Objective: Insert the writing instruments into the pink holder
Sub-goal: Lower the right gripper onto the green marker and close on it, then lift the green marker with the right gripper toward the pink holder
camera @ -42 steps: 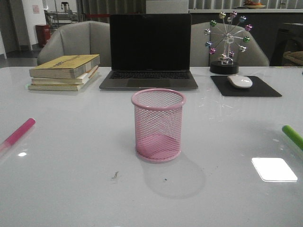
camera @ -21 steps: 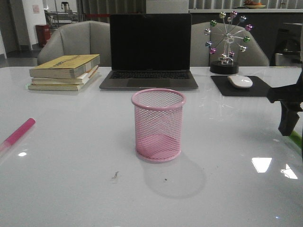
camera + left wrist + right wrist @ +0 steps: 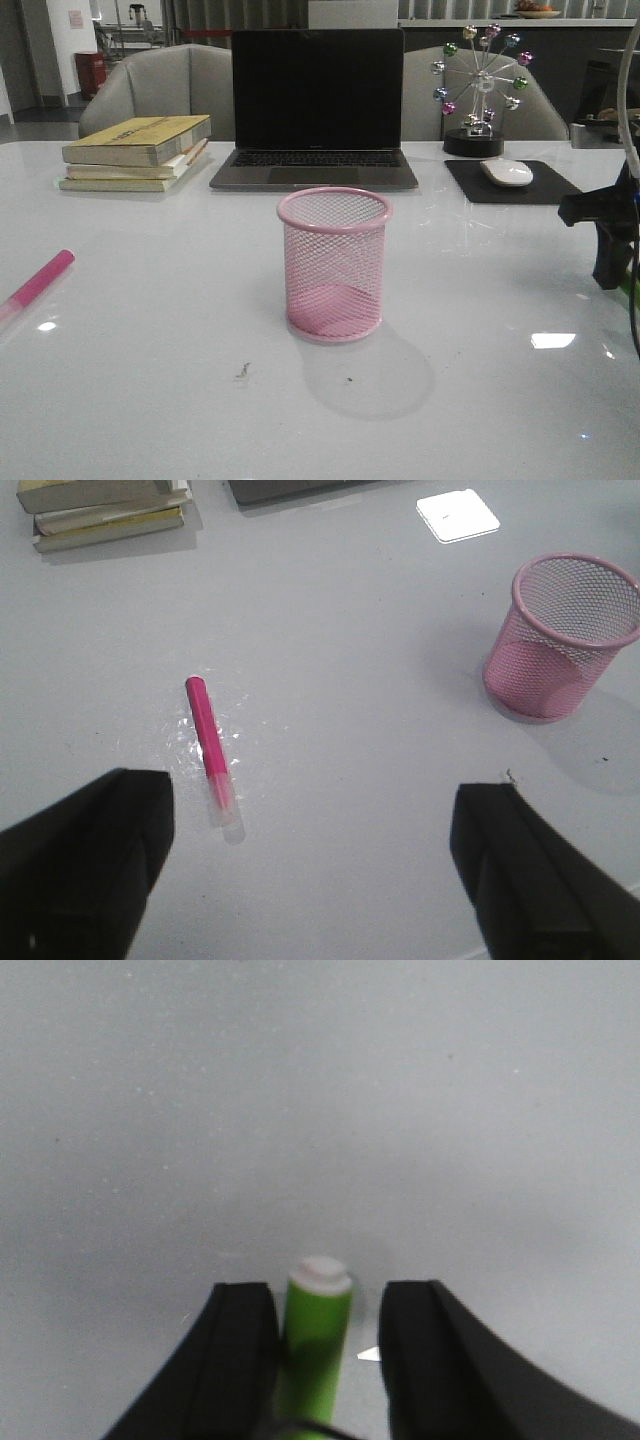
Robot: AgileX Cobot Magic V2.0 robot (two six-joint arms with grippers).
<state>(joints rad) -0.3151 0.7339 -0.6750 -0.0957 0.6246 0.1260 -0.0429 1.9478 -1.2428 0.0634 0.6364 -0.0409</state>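
The pink holder [image 3: 335, 265] [image 3: 560, 640], a mesh cup, stands upright and empty at the table's centre. The magenta marker [image 3: 40, 278] [image 3: 208, 742] lies flat near the left edge. My left gripper [image 3: 315, 790] hovers open above the table, the marker just beyond its left finger; it does not show in the front view. The lime green marker [image 3: 315, 1340], white tip forward, lies between the fingers of my right gripper [image 3: 325, 1295] [image 3: 610, 240] at the right edge. One finger touches it and a gap remains on the other side. The front view shows only a green sliver [image 3: 628, 290].
At the back are a laptop [image 3: 315, 110], a stack of books [image 3: 135, 150] to its left, and a white mouse [image 3: 507, 172] on a black pad with a ferris-wheel ornament [image 3: 480, 90] behind it.
My right arm has come into the front view from the right and lowered over the green marker, which it now mostly hides. The cup and magenta marker have not moved.
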